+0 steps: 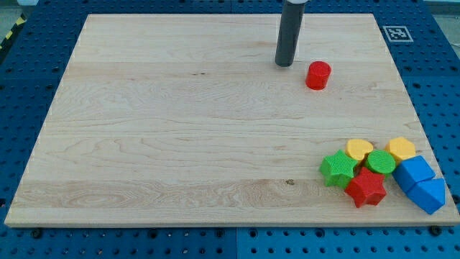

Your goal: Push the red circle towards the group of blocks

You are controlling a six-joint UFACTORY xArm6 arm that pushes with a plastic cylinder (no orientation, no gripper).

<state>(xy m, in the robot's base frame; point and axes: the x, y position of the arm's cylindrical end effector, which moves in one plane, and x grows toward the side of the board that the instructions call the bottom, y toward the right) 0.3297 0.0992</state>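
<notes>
The red circle (318, 75) is a small red cylinder lying alone near the view's top right on the wooden board (180, 129). My tip (284, 65) rests on the board just left of the red circle and slightly above it, with a small gap between them. The group of blocks sits at the view's bottom right: a green star (338, 168), a yellow heart (359, 150), a green circle (381, 162), a yellow hexagon (400, 150), a red star (366, 188), a blue cube (413, 173) and a blue triangle (430, 195).
The board lies on a blue perforated table (438, 86). A black-and-white marker tag (396, 33) is at the board's top right corner. The blue blocks lie close to the board's right edge.
</notes>
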